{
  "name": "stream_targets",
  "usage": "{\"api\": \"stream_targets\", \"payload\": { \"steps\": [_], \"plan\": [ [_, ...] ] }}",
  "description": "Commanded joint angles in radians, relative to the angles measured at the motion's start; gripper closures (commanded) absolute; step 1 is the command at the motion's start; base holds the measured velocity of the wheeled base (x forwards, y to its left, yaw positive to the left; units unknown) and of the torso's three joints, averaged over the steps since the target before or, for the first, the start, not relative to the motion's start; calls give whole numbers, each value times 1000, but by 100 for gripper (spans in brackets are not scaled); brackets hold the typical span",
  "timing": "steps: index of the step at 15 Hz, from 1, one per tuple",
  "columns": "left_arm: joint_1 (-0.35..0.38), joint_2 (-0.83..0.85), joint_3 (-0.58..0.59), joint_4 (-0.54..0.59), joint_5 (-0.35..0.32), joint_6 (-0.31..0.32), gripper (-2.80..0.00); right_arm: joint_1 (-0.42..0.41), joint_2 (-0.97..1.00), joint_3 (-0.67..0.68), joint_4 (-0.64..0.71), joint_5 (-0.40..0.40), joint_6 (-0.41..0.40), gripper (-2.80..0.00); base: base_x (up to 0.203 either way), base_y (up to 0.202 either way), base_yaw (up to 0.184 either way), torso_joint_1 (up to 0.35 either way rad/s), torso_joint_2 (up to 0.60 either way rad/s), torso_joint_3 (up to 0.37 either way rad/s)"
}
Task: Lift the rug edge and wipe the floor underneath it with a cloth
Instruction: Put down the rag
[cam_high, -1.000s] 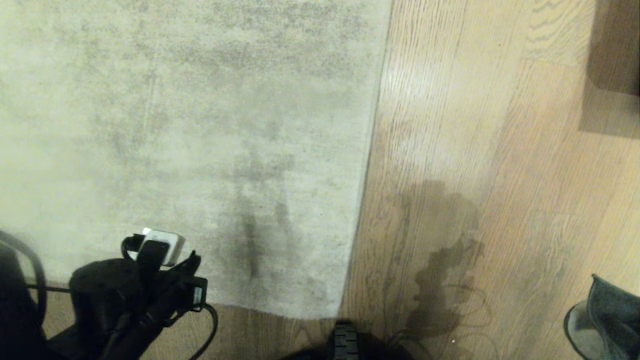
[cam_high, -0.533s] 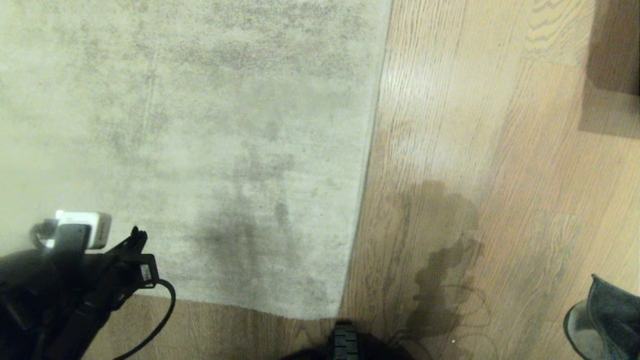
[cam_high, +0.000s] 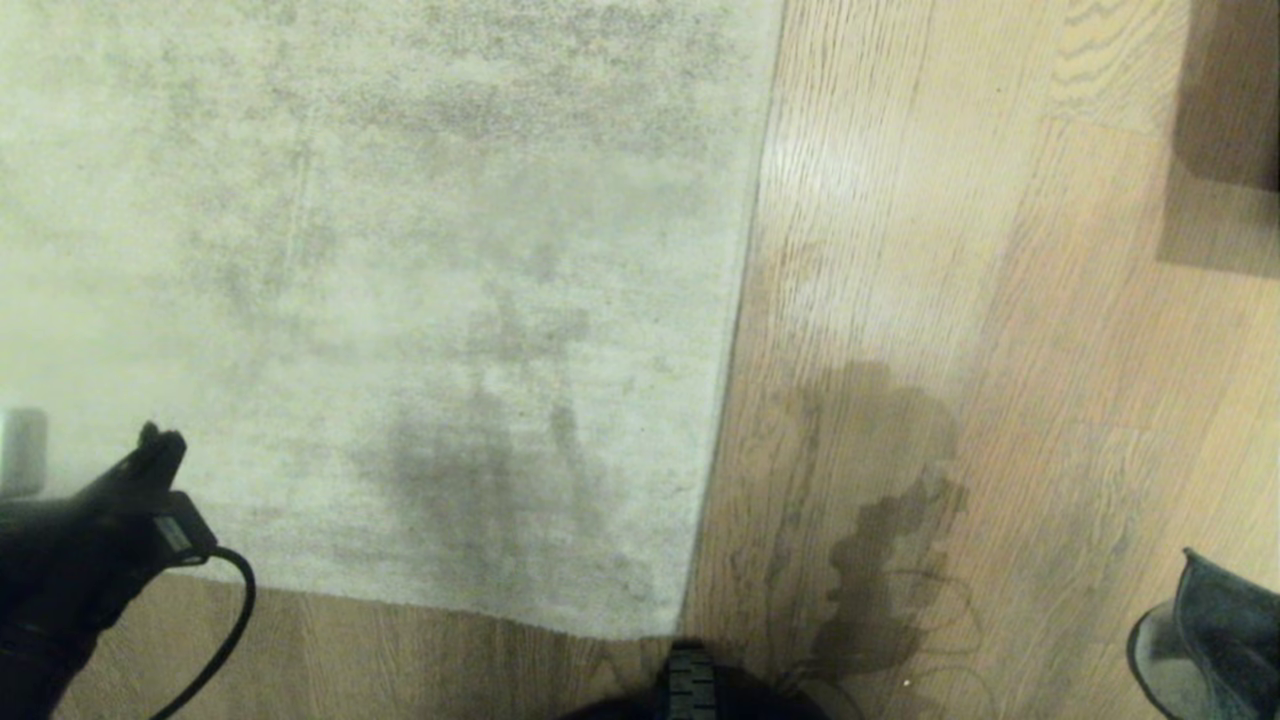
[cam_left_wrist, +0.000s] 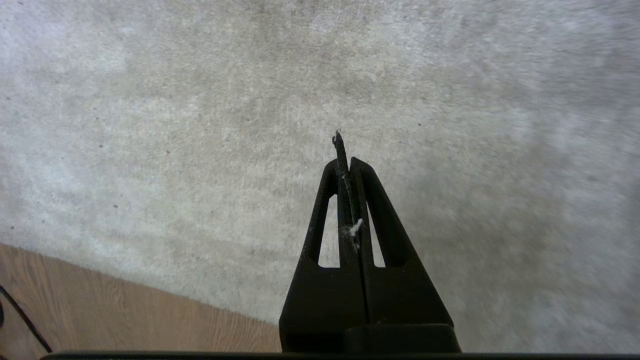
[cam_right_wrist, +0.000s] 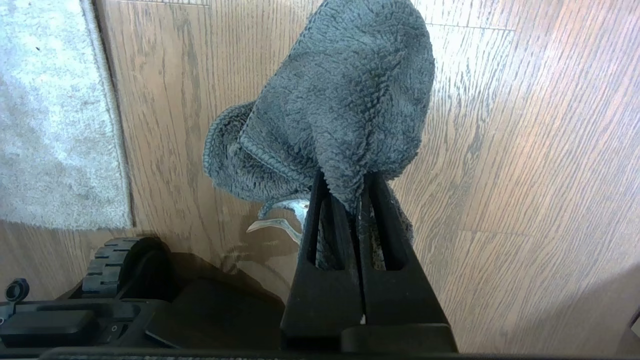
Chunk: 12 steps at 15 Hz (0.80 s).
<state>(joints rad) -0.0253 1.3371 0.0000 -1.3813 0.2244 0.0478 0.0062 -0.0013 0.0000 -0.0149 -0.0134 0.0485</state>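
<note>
Rug (cam_high: 380, 300) is laid flat on the floor (cam_high: 1000, 400), filling the left and centre of the head view; its right edge is seen running as a long straight line from the top of the head view down to a corner near the robot's base, tilted slightly, and the near edge runs off leftward from that corner. Long axis of the rug cannot be told, since only this corner region is framed. No part of the edge is seen lifted. Darker mottled smudges are seen across the pile, densest toward the top of the head view. Left gripper (cam_left_wrist: 345, 150) is held over the rug close to its near edge, at the lower left of the head view, jaws pressed together on nothing, with wisps of lint caught between them. Cloth (cam_right_wrist: 345, 100) is pinched at one fold in the right gripper (cam_right_wrist: 350, 200), bunched into a rounded bundle above bare floor, beside the rug's right edge and apart from it. A wheel (cam_right_wrist: 107, 262) of the base is seen by the rug corner.
</note>
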Motion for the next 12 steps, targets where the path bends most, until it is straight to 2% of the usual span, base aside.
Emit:
{"api": "stream_targets", "payload": {
  "steps": [1, 6, 8, 10, 12],
  "plan": [
    [23, -241, 0, 177, -36, -11, 0, 0, 1, 0, 0, 0, 1, 0, 0, 0, 0, 0, 0, 0],
    [28, -715, -4, 710, -87, -34, 0, 1, 1, 0, 0, 0, 1, 0, 0, 0, 0, 0, 0, 0],
    [20, -892, -21, 958, -99, -37, 0, 0, 1, 0, 0, 0, 1, 0, 0, 0, 0, 0, 0, 0],
    [-2, -1014, -44, 1166, -120, -36, 0, 0, 1, 0, 0, 0, 1, 0, 0, 0, 0, 0, 0, 0],
    [-16, -1080, -41, 1248, -133, -33, 0, 0, 1, 0, 0, 0, 1, 0, 0, 0, 0, 0, 0, 0]
  ]
}}
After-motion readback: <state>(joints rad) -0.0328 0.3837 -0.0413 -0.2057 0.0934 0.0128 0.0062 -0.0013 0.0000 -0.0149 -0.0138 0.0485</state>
